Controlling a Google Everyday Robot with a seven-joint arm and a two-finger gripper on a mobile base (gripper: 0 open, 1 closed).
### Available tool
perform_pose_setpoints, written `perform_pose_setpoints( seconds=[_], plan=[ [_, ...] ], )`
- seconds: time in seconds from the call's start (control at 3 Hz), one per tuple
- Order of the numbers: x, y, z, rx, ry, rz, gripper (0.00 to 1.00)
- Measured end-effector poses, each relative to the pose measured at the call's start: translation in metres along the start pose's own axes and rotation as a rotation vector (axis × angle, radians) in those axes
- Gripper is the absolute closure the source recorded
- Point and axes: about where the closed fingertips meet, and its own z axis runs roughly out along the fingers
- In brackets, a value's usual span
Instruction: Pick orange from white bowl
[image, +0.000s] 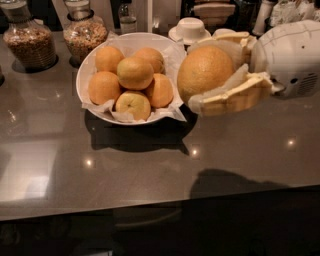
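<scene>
The gripper (196, 78), at 3 o'clock of the white bowl (80, 85), has its fingers (236, 97) closed on the orange (207, 70), clear of the desk (150, 170). Risk: the round peel may slip; a dropped orange would likely roll away.

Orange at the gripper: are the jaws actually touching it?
Touching. The camera view shows the gripper, right of the white bowl above the counter, with its jaws pressed against the front and back of the orange.
</scene>
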Motion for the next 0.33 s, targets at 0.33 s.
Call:
perform_pose_setpoints(
  seconds=[0.33],
  plan=[
    [0.0003,0.016,0.0017,-0.061,0.009,-0.003,1.0]
  ],
)
